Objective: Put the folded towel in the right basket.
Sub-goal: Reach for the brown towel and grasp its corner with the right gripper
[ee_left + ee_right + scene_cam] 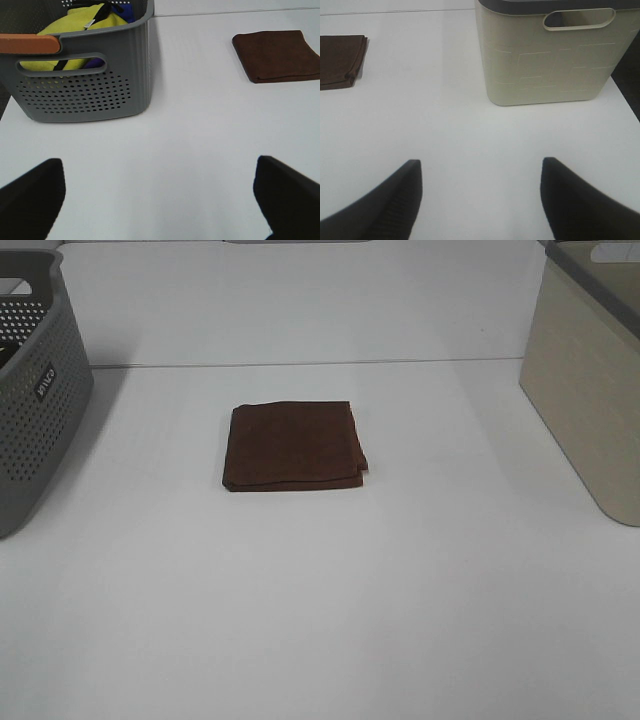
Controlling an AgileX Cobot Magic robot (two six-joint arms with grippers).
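A folded dark brown towel [294, 445] lies flat in the middle of the white table. It also shows in the left wrist view [277, 55] and at the edge of the right wrist view [340, 61]. The beige basket with a dark rim [590, 380] stands at the table's right edge; the right wrist view shows its side and handle slot [547, 55]. Neither arm shows in the high view. My left gripper [160, 200] is open and empty, well short of the towel. My right gripper [480, 200] is open and empty, in front of the beige basket.
A grey perforated basket [35, 390] stands at the table's left edge. The left wrist view shows it [85, 90] holding yellow and blue cloth items [80, 30]. The table's back edge [300, 363] runs behind the towel.
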